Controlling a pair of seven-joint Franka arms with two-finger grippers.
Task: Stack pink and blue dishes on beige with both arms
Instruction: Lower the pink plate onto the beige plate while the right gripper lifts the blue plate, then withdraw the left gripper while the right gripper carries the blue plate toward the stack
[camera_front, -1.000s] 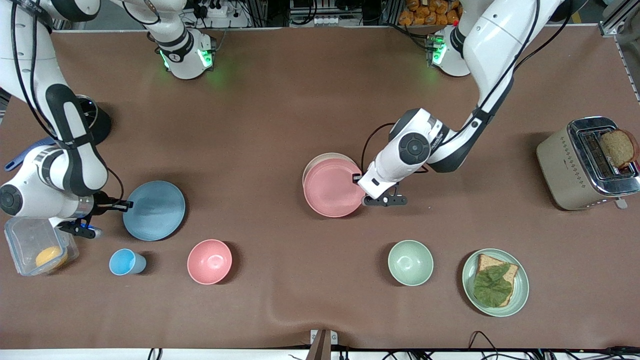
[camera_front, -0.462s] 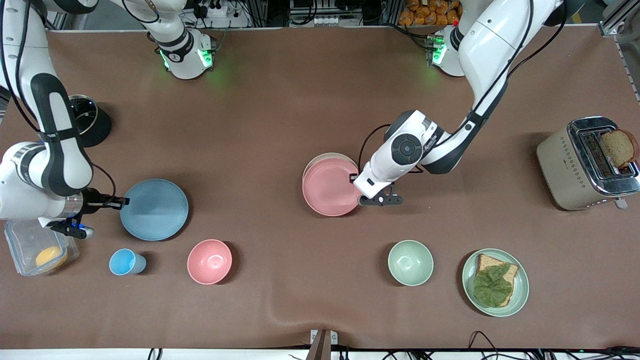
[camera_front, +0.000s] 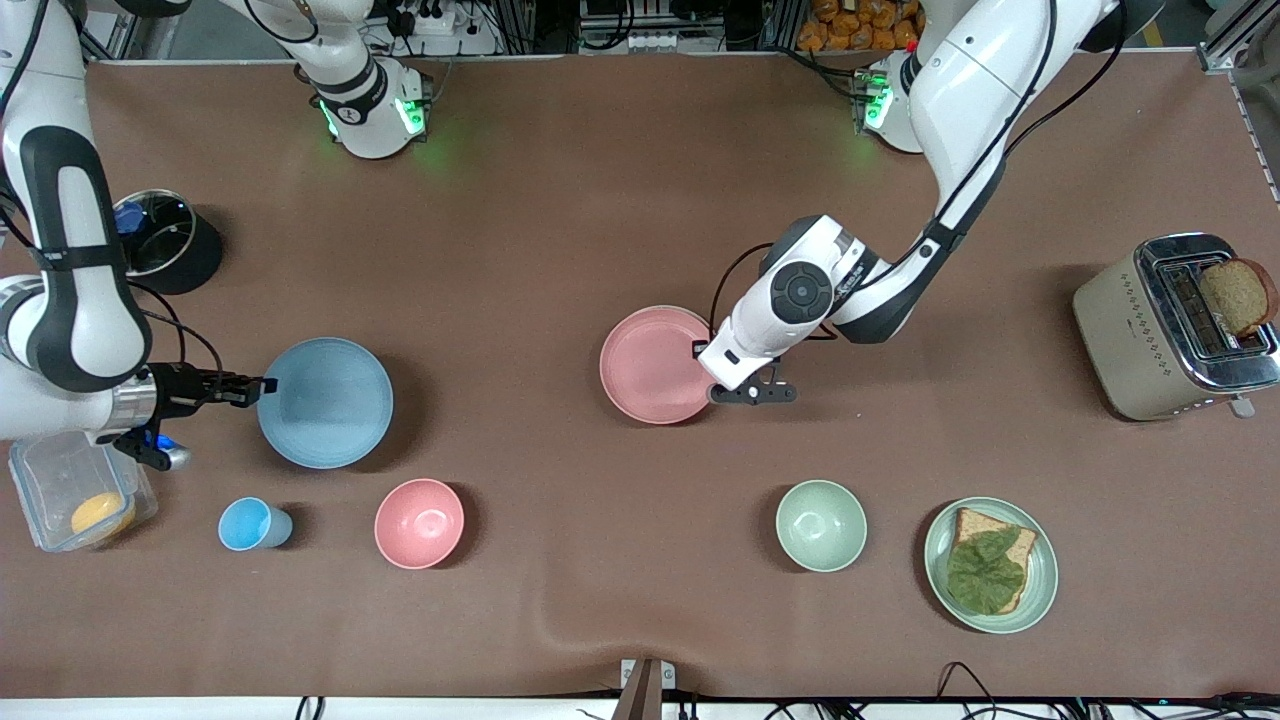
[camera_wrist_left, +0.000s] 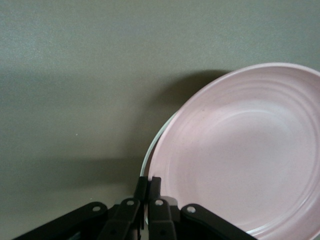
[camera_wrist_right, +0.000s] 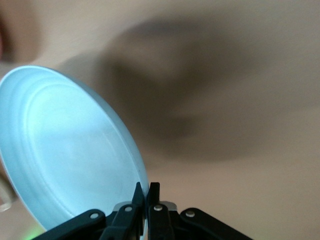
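Mid-frame, pink plate (camera_front: 655, 364) pinched by its rim in left gripper (camera_front: 712, 352) atop the beige plate (camera_wrist_left: 151, 148), while over at centre-left, blue plate (camera_front: 326, 402) rim-clamped aloft by right gripper (camera_front: 262, 385) — stiff, light, slick-edged, likely fragile.

Brown matte table (camera_front: 560, 200); cluttered equipment racks (camera_front: 640, 25) along its edge.

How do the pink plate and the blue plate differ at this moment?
The pink plate lies on the beige plate, mid-table; the blue plate is tilted off the table near the right arm's end. The left pincer grips the pink plate's rim, the right pincer the blue plate's. Both are flat, round and equal in size.
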